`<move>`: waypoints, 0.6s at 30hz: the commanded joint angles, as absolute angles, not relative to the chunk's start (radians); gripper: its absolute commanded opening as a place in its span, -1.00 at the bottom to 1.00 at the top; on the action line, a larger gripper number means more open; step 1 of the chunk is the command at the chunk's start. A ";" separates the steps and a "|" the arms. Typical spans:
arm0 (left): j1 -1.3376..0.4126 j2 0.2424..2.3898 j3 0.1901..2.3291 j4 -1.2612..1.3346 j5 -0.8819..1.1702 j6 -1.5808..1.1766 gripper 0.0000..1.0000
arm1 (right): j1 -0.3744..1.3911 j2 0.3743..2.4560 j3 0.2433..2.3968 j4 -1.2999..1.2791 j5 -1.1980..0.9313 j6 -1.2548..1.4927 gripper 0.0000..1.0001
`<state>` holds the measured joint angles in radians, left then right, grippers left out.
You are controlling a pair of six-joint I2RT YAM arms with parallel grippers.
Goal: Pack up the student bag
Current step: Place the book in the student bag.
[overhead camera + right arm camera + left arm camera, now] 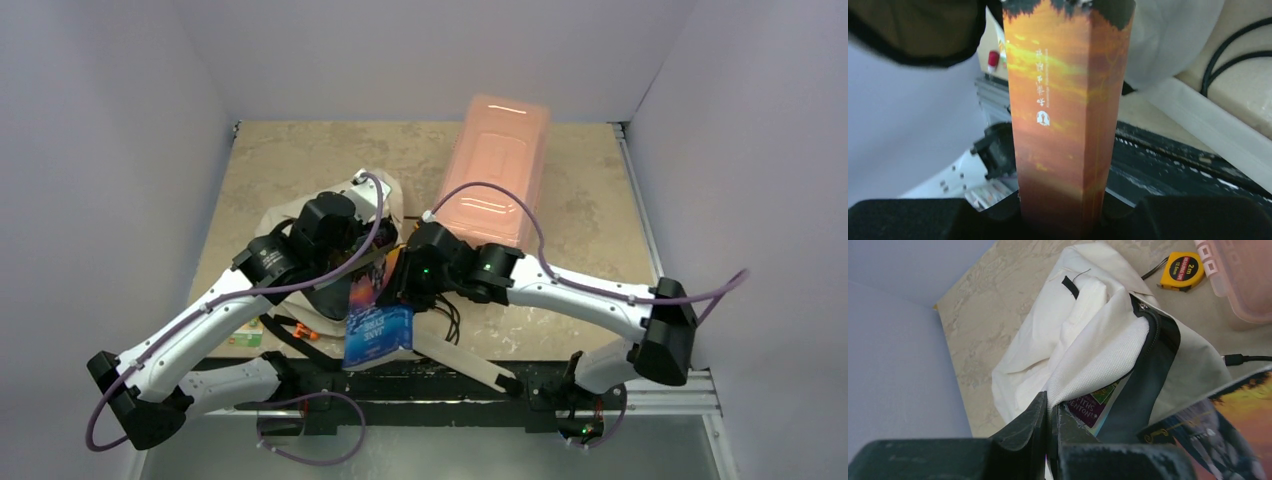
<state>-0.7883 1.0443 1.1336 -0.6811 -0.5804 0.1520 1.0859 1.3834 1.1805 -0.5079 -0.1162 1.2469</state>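
Observation:
The student bag (285, 215), cream fabric with dark lining, lies left of centre; it fills the left wrist view (1088, 340). My left gripper (1053, 412) is shut on the cream edge of its open mouth and holds it up; in the top view the gripper (345, 255) is over the bag. A purple book (1098, 402) sits inside the opening. My right gripper (1063, 210) is shut on a book with an orange sunset cover (1063, 115). In the top view this book (372, 315) hangs at the bag's near right side, by the right gripper (400, 278).
A translucent pink plastic box (495, 170) stands at the back right of the bag. A yellow tape measure (1182, 269) lies between box and bag. A black cable (1245, 359) lies near the right arm. Small orange items (300, 328) lie at the near table edge.

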 commanded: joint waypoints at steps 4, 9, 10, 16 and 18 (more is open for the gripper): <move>-0.771 1.020 1.278 -0.720 -0.435 0.284 -1.00 | 1.113 1.565 1.437 -0.221 0.138 1.403 -1.00; -0.758 0.995 1.316 -0.730 -0.384 0.291 -1.00 | 1.120 1.643 1.375 0.058 0.297 1.410 -1.00; -0.754 0.993 1.319 -0.733 -0.388 0.292 -1.00 | 1.121 1.663 1.381 0.084 0.323 1.387 -1.00; -0.739 1.002 1.316 -0.719 -0.406 0.271 -1.00 | 1.120 1.782 1.396 0.200 0.414 1.321 -1.00; -0.733 1.012 1.312 -0.716 -0.383 0.250 -1.00 | 1.121 1.768 1.297 0.335 0.462 1.337 -1.00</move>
